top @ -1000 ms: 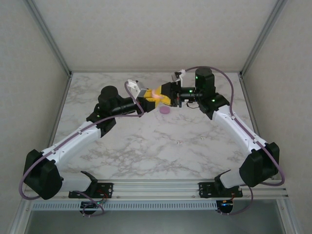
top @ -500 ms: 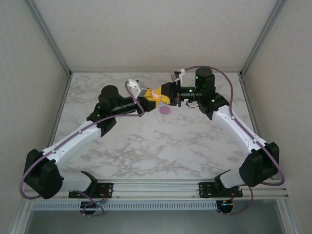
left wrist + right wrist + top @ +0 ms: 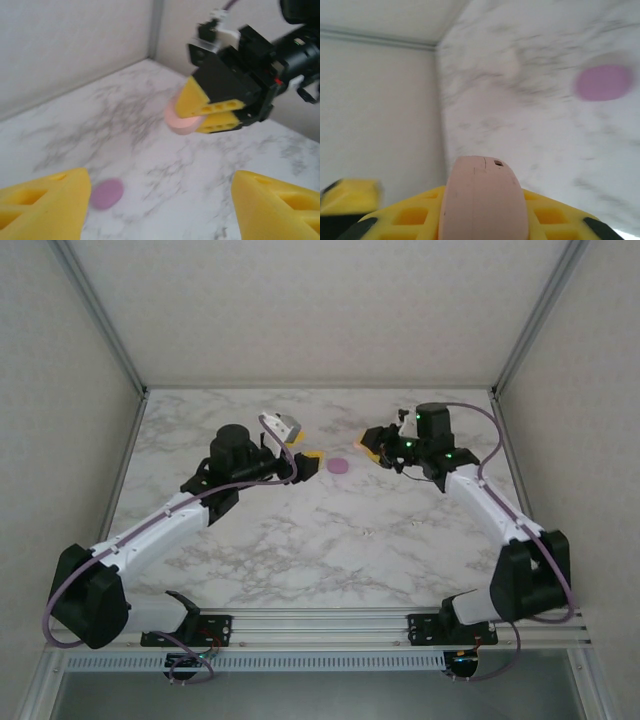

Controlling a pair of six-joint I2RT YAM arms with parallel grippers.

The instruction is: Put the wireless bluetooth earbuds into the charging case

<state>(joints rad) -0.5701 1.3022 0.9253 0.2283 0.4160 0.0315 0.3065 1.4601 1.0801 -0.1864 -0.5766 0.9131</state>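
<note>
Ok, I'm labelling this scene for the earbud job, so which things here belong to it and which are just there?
Belong to the job:
pink case, clamped in the right gripper
purple oval piece, lying loose (case or bud, cannot tell)
left gripper, open and empty

Just there:
marble table
pale walls
metal corner posts

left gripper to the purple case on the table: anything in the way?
Nothing visible. The purple case lies on the bare marble table, just ahead of the open left gripper. The right gripper, shut on the pink case, is beyond it, off that path.
</note>
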